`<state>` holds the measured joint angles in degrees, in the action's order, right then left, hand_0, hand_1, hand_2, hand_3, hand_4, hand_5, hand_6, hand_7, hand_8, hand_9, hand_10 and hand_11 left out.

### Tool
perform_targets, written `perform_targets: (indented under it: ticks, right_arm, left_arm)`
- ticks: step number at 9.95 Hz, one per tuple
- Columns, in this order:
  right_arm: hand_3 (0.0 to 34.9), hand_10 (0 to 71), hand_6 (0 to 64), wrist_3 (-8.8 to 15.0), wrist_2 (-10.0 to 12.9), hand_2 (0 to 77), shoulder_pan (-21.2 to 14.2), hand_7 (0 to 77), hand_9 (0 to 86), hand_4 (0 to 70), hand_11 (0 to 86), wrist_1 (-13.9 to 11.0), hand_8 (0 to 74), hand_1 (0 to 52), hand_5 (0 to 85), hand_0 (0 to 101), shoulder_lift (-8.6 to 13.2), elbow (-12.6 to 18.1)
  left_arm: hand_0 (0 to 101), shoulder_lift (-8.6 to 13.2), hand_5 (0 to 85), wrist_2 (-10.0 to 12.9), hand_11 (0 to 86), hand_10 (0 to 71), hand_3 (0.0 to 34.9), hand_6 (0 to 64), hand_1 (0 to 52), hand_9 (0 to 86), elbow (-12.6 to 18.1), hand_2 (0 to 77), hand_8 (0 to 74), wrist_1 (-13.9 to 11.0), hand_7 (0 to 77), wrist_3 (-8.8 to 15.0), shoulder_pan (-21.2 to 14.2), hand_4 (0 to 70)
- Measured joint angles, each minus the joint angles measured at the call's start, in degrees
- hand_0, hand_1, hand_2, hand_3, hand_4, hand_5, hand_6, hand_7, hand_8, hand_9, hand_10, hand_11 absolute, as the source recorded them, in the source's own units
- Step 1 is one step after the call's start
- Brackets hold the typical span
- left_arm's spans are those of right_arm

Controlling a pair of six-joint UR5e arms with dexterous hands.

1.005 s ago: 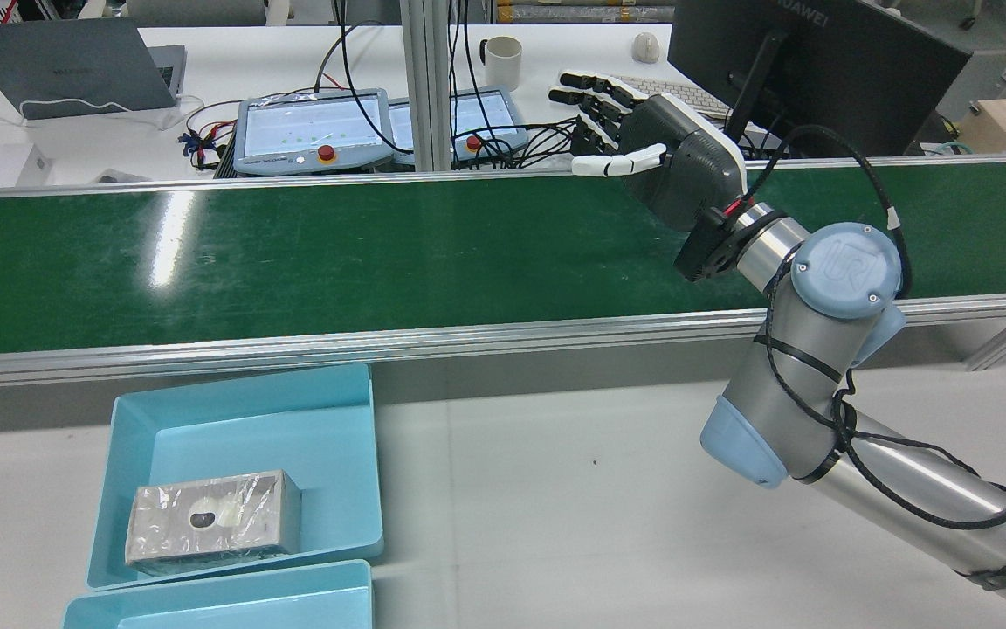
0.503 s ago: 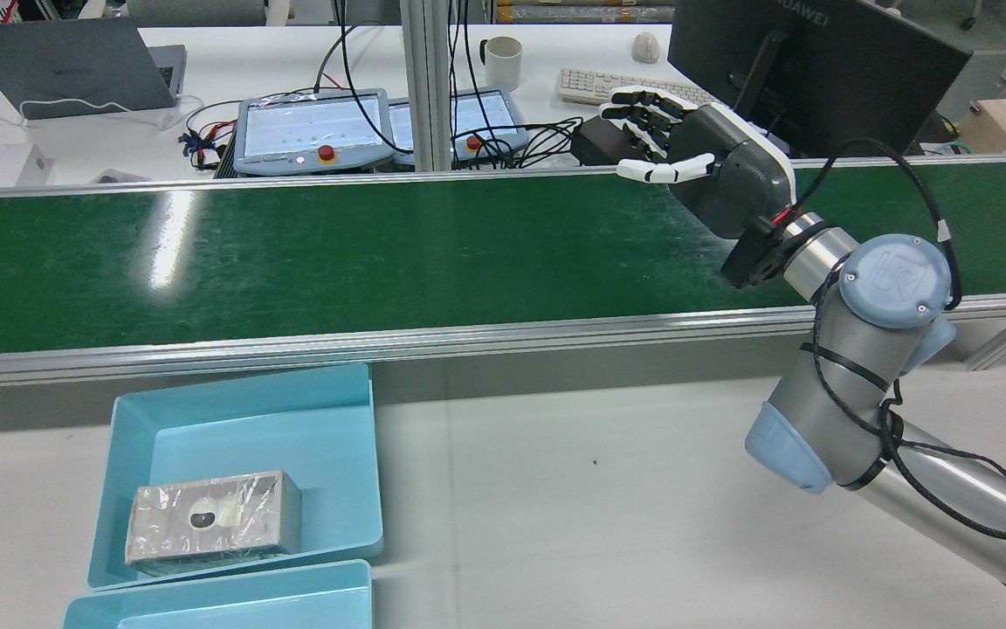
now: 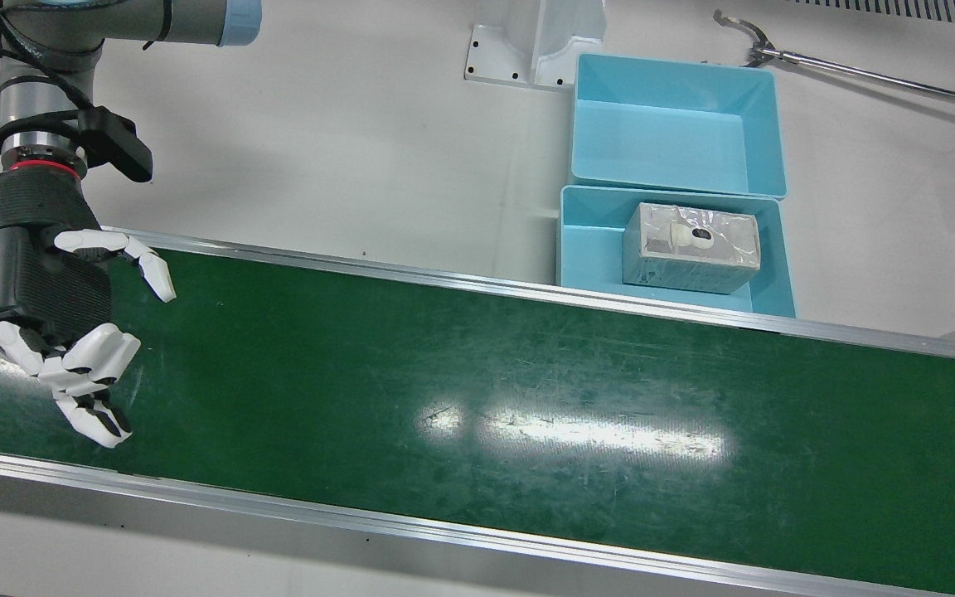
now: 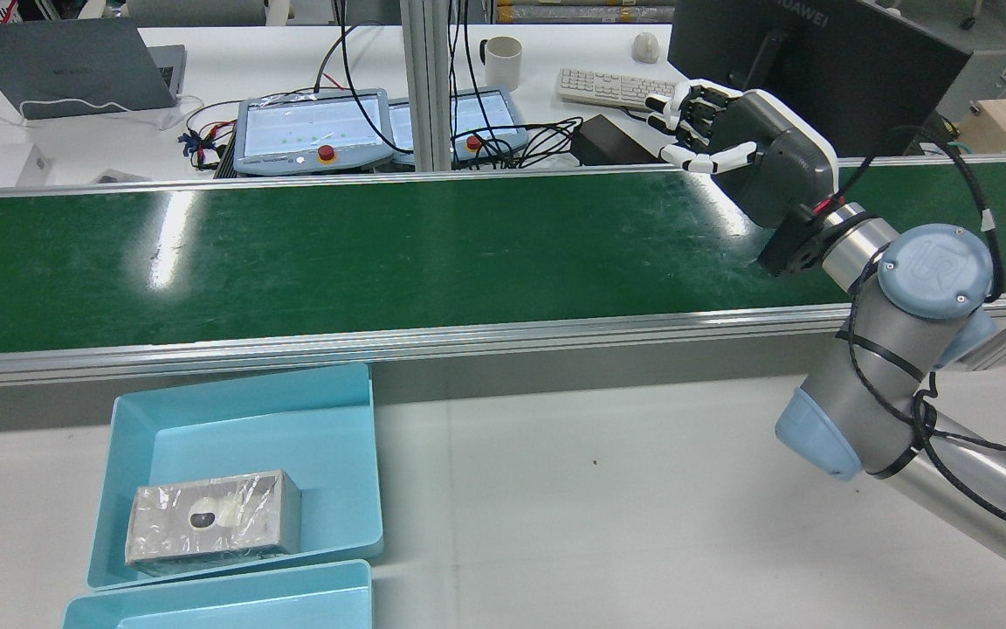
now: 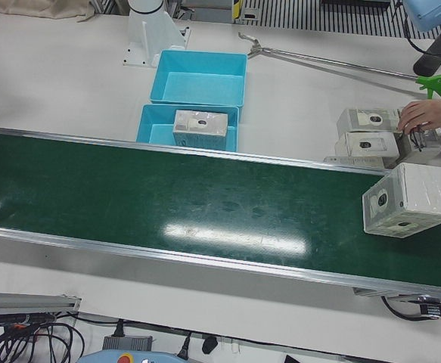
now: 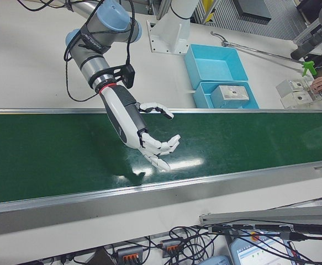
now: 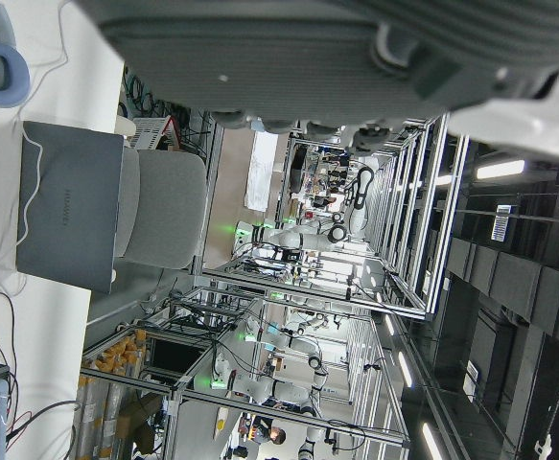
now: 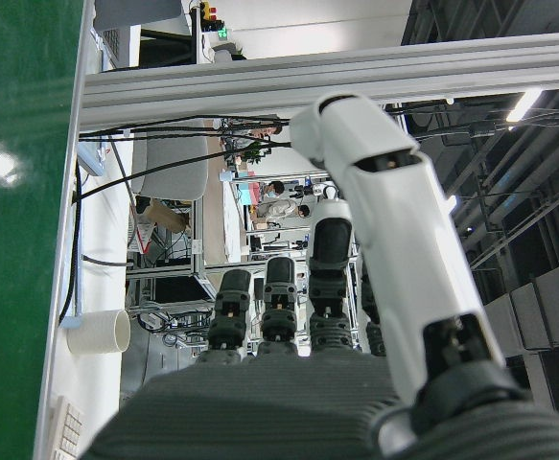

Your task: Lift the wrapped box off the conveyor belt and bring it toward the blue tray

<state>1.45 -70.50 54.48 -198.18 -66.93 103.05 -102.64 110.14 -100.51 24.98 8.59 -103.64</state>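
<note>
One wrapped box point(image 5: 411, 200) lies on the green conveyor belt point(image 4: 381, 253) at its far end on my left side, seen only in the left-front view. Another wrapped box point(image 4: 213, 521) lies inside the blue tray point(image 4: 341, 489), also in the front view point(image 3: 690, 247). My right hand point(image 4: 761, 153) hovers over the opposite end of the belt, fingers apart and empty; it shows in the front view point(image 3: 55, 323) and the right-front view point(image 6: 144, 138). My left hand point(image 7: 337, 38) shows only as a palm edge in its own view.
A second blue tray point(image 3: 676, 124) stands against the first. A person's hand point(image 5: 430, 115) rests on stacked wrapped boxes point(image 5: 368, 132) beside the belt's end. A long grabber tool point(image 5: 333, 62) lies on the table. Pendants, cables and a monitor sit beyond the belt.
My right hand has moved along the belt toward its right end, away from the blue tray, staying empty. The box in the tray has not moved.
</note>
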Motion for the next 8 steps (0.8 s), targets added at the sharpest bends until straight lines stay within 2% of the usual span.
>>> perform_targets:
  ticks: [1,2,3,6,7,8]
  right_arm:
    - [1.2,11.4,26.7,0.0,0.0,35.5,0.0,55.1,21.8,29.5,18.0,0.0,12.0,25.6,49.6,56,-0.4,0.1]
    - [1.2,11.4,26.7,0.0,0.0,35.5,0.0,55.1,21.8,29.5,18.0,0.1,12.0,25.6,49.6,56,-0.7,0.3]
    - [1.2,12.5,24.5,0.0,0.0,40.4,0.1,53.5,22.4,29.5,20.2,0.2,11.4,27.8,49.6,56,-0.8,0.6]
    - [1.2,13.1,24.0,0.0,-0.1,40.9,0.1,51.3,20.2,25.6,20.2,0.3,10.9,27.8,45.3,57,-1.5,1.2]
    - [1.1,9.8,22.9,0.0,-0.1,37.1,0.1,49.1,19.6,25.6,20.2,0.3,10.9,27.8,42.5,56,-1.7,1.2]
    - [1.1,10.4,15.8,0.0,-0.1,37.1,0.1,41.5,13.6,21.3,17.5,0.2,6.0,27.8,39.8,56,-1.9,1.2]
  left_arm:
    - [0,0.0,1.1,0.0,0.0,0.5,0.0,0.0,0.0,0.0,0.0,1.1,0.5,0.0,0.5,0.0,0.0,0.0]
    - [0,0.0,1.1,0.0,0.5,0.0,0.0,0.0,0.0,0.0,0.0,1.1,0.5,0.0,0.5,0.0,0.0,0.0]
    - [0,0.0,1.1,0.0,0.0,0.5,0.0,0.0,0.0,0.0,0.0,1.1,0.5,0.0,0.5,0.0,0.0,0.0]
    - [0,0.0,1.1,0.0,0.0,0.5,0.0,0.0,0.0,0.0,0.0,0.5,0.5,0.0,0.5,0.0,0.0,0.0]
    - [0,0.0,1.1,0.0,0.0,0.5,0.0,0.0,0.0,0.0,0.0,0.5,0.5,0.0,0.5,0.0,0.0,0.0]
    - [0,0.0,1.1,0.0,0.0,0.5,0.0,0.0,0.0,0.0,0.0,0.5,0.5,0.0,0.5,0.0,0.0,0.0]
